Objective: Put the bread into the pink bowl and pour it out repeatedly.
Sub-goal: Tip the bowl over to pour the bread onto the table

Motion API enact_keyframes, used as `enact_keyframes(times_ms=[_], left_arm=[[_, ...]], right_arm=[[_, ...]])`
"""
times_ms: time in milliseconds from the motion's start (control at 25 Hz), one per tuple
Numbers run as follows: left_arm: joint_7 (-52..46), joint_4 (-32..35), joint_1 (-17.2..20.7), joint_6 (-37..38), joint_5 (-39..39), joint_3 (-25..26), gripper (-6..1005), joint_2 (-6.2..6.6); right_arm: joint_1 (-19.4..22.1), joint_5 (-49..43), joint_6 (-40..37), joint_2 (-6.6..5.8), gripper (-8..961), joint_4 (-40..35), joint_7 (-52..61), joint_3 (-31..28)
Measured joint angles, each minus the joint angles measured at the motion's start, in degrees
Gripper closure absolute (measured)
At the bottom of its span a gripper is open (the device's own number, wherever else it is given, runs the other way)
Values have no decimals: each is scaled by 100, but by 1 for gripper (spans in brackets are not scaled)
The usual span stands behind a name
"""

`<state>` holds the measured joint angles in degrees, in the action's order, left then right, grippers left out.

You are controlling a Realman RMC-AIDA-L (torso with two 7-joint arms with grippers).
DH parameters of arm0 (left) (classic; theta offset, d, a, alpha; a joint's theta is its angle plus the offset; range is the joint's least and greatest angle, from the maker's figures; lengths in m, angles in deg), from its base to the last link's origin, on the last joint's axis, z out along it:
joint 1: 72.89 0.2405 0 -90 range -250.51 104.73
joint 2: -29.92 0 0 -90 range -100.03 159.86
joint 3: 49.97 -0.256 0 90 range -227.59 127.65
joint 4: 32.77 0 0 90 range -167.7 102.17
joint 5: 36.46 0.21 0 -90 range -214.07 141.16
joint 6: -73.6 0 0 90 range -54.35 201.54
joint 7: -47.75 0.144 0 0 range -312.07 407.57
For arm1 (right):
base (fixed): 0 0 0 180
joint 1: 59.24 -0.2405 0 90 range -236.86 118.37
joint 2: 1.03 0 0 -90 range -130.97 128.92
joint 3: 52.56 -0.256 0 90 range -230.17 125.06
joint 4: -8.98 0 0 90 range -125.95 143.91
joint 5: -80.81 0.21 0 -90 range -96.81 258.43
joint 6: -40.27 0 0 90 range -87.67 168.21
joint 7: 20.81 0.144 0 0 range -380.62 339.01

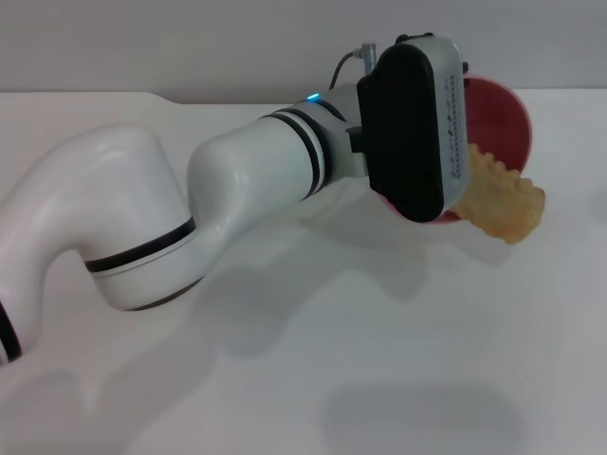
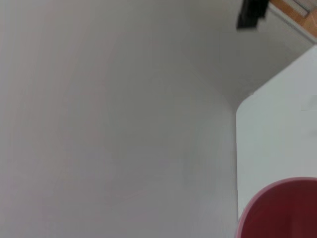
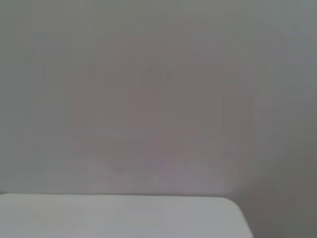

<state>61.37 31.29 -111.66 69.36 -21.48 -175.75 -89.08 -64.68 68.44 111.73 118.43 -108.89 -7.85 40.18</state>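
The pink bowl (image 1: pixel 501 116) is raised off the white table at the far right and tipped on its side. My left arm reaches across to it, and its black wrist housing (image 1: pixel 413 123) hides the fingers and most of the bowl. The bowl's tilt shows that the left gripper holds it. The bread (image 1: pixel 503 201) sticks out of the bowl's lower side with its ridged tan underside showing, and hangs well above the table. The bowl's rim also shows in the left wrist view (image 2: pixel 277 208). My right gripper is out of view.
The white table (image 1: pixel 379 379) spreads in front of and to the left of the bowl, with a grey wall behind it. The table's far edge and corner (image 3: pixel 233 201) show in the right wrist view. My left arm's elbow (image 1: pixel 123 227) lies low over the table's left side.
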Motion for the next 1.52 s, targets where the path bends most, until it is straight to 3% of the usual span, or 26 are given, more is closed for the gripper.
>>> enact_keyframes(times_ms=[880,1200,1520], left_arm=[[95,-39,48,47,2139,-197,888,0],[226,20,107,19,2353,-280,887,0],[443,274,251,-262,3187,-437,887,0]], right_arm=[[-32,-35,-64,-16,372,88,-44,-272],[-15,-242,-76,-19,379,90,-48,-406],[-61,-242,-81,-28,386,161,-61,-372]])
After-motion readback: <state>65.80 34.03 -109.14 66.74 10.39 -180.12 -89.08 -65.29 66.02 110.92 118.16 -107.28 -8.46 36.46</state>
